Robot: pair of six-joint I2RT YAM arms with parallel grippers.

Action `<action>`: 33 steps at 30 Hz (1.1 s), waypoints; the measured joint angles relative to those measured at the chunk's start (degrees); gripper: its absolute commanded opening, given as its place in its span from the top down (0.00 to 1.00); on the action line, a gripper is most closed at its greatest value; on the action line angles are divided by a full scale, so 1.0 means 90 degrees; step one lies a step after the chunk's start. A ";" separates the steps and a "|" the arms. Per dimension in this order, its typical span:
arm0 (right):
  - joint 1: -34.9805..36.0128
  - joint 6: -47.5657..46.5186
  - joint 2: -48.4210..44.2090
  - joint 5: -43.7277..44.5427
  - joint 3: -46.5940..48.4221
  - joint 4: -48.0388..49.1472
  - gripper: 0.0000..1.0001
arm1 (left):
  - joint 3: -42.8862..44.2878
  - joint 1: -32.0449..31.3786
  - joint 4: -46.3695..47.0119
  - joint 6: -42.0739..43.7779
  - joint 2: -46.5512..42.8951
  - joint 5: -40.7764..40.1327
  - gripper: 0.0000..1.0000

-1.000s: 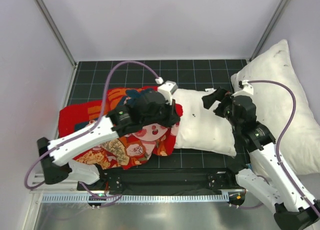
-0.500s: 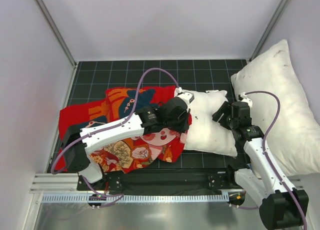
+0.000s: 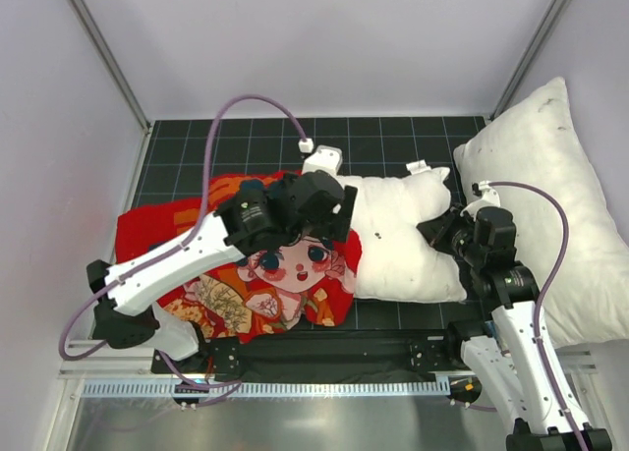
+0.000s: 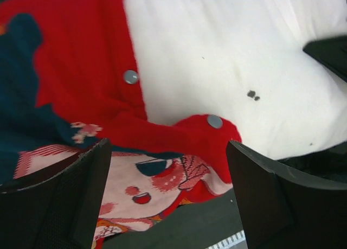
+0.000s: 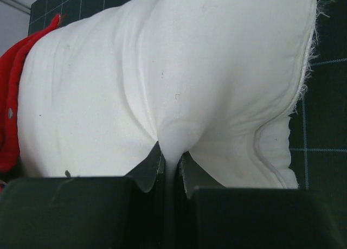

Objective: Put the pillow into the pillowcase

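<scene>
Left fingers [image 4: 70,189] just sprang wide, empty over the pillowcase [image 3: 157,230], right fingers [image 5: 149,173] just pinched the pillow [image 3: 403,235] at its 3 o'clock edge, pillow barely inside, likely a push.

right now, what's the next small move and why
Probably close the left gripper on the pillowcase edge below it: its jaws stand open, most of the pillow lies outside, and the right gripper pinches its far end.

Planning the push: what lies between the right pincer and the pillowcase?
Only the pillow, pinched at its edge by the right pincer, up to the pillowcase; clearest in the right wrist view.
</scene>
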 measured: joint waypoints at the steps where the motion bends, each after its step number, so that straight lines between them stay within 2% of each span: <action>1: 0.0000 -0.0015 -0.0041 -0.0058 0.0000 -0.0036 0.96 | 0.0148 0.0000 -0.0216 -0.0012 -0.0075 -0.0209 0.09; 4: -0.0002 -0.0085 -0.0085 -0.0146 -0.0015 -0.0124 0.96 | 0.0522 0.0010 -0.0658 -0.0010 -0.0175 -0.0636 0.08; 8: -0.0002 -0.0153 -0.0080 -0.0211 -0.0022 -0.0153 0.96 | 0.0843 0.0002 -0.0889 0.0007 0.0100 -0.0770 0.05; 15: -0.0002 -0.0204 -0.0080 -0.0248 -0.0022 -0.0187 0.96 | 0.0398 0.0002 -0.0636 0.0019 0.0811 -0.0423 0.04; 17: -0.0002 -0.0221 -0.0078 -0.0262 -0.0022 -0.0194 0.96 | 0.0032 0.0002 -0.0396 0.0015 0.0852 -0.0070 0.12; 18: -0.0002 -0.0226 -0.0073 -0.0267 -0.0022 -0.0199 0.96 | -0.0092 0.0002 -0.0321 0.0015 0.0852 0.0044 0.21; 20: -0.0005 -0.0245 -0.0049 -0.0291 -0.0022 -0.0228 0.96 | -0.0357 -0.0007 -0.0148 0.0024 0.0852 0.0262 0.30; 21: -0.0005 -0.0262 -0.0039 -0.0301 -0.0022 -0.0253 0.96 | -0.0503 -0.0019 -0.0075 0.0007 0.0838 0.0257 0.40; 23: -0.0005 -0.0291 -0.0044 -0.0306 -0.0022 -0.0330 0.96 | -0.0867 -0.0058 0.0034 -0.0046 0.0777 0.0209 0.51; 24: -0.0002 -0.0299 -0.0061 -0.0306 -0.0022 -0.0372 0.96 | -0.1129 -0.0073 0.0138 -0.0066 0.0690 0.0165 0.70; 26: -0.0002 -0.0323 -0.0114 -0.0308 -0.0027 -0.0427 0.96 | -0.1639 -0.0090 0.0240 -0.0177 0.0440 0.0107 0.91; 29: -0.0002 -0.0342 -0.0121 -0.0372 -0.0027 -0.0435 0.96 | -0.2130 -0.0087 0.0238 -0.0299 -0.0090 0.0034 0.94; 33: -0.0005 -0.0342 -0.0107 -0.0539 -0.0017 -0.0389 0.96 | -0.2064 -0.0090 0.0146 -0.0355 -0.0631 -0.0027 0.97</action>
